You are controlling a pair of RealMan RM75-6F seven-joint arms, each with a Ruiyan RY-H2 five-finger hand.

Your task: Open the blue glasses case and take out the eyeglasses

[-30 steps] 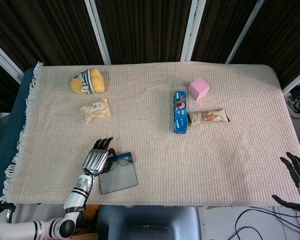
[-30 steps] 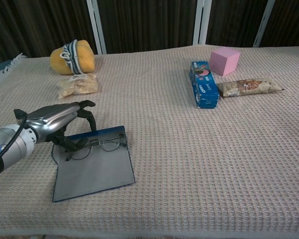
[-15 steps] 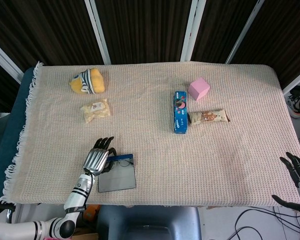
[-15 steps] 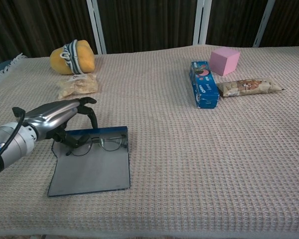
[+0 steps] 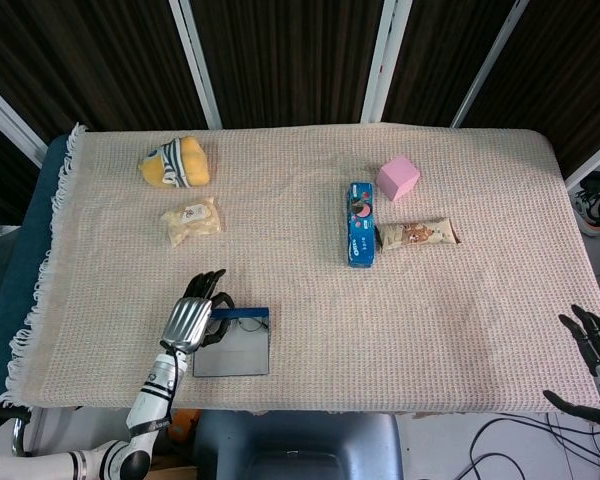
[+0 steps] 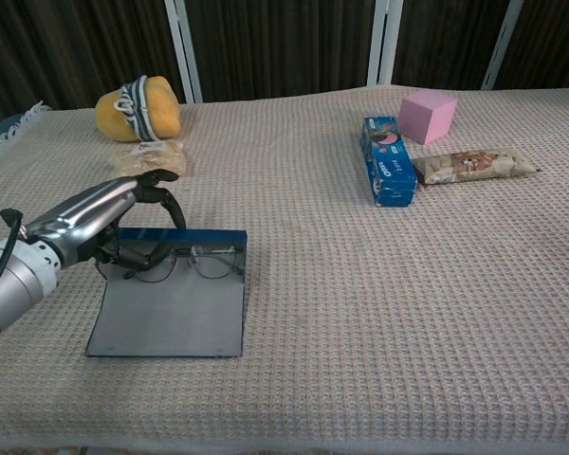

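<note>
The blue glasses case (image 6: 169,308) is held open, its far edge raised, near the table's front left, its grey inside facing up; the head view shows the case (image 5: 232,348) too. The eyeglasses (image 6: 192,261) lie across its far edge, small in the head view as eyeglasses (image 5: 238,322). My left hand (image 6: 83,226) curls over the left end of the eyeglasses and pinches the case's far edge between thumb and fingers; the head view shows this hand (image 5: 193,316) as well. My right hand (image 5: 593,343) hangs off the table's front right corner, fingers spread, holding nothing.
A yellow plush toy (image 6: 137,109) and a snack bag (image 6: 148,161) sit at the back left. A blue cookie box (image 6: 387,172), a pink cube (image 6: 427,116) and a snack bar (image 6: 472,166) lie at the back right. The woven cloth (image 6: 379,313) covers the table.
My left hand has risen a little. The case turned with it from a tilted lie to square with the table edge. The right hand stayed still.
</note>
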